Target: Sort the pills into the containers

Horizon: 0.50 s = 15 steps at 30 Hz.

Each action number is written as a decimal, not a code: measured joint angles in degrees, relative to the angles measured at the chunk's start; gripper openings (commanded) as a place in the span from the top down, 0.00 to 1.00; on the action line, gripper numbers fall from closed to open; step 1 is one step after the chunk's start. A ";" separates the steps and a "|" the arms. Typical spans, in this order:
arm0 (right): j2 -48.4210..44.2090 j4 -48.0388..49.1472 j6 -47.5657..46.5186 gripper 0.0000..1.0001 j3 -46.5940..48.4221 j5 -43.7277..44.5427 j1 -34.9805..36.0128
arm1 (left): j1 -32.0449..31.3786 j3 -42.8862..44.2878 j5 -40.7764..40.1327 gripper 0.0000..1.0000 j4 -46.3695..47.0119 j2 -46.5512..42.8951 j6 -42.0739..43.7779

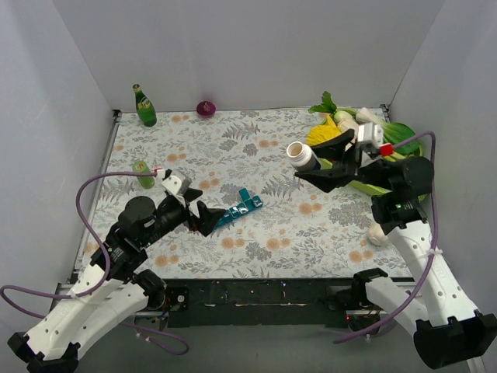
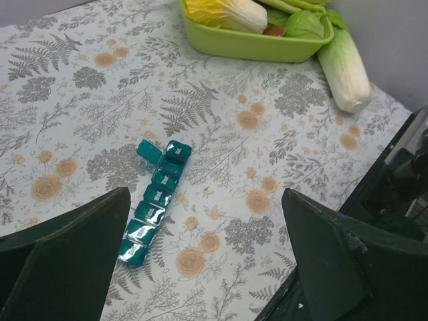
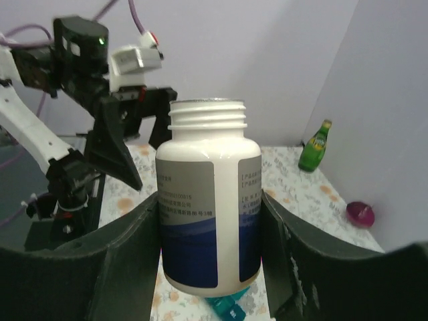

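The left gripper point(image 1: 206, 219) hangs high above the near end of the pill strip point(image 2: 157, 200), its jaws spread wide and empty. The strip lies flat and slanted on the patterned table point(image 1: 311, 233), unheld. The second lid from the far end stands flipped up; the rest look closed, though glare makes that uncertain. Farther back, well apart from the strip, the right gripper point(image 3: 208, 227) is clamped around an uncapped white bottle point(image 3: 207, 200), held aloft. Tipped too early or too sharply, it could scatter pills across the table. A nudge from the left gripper could skid the light strip.
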 measured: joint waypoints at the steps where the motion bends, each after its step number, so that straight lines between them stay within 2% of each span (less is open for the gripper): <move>1: 0.42 -6.23 -6.82 0.98 -0.17 -0.28 0.50 | 0.00 -0.74 0.00 0.02 -0.09 -0.42 1.20; 6: 8.31 -36.46 -38.21 0.98 0.04 0.00 2.97 | 0.00 -4.92 -1.42 0.02 -0.50 -0.94 6.45; 9: 14.86 -50.27 -53.75 0.98 0.04 1.27 4.24 | 0.00 -6.78 -3.08 0.02 -0.72 -0.87 8.68; 15: 22.03 -62.97 -76.08 0.98 0.22 3.21 7.43 | 0.00 -10.36 -9.49 0.02 1.60 -1.46 9.53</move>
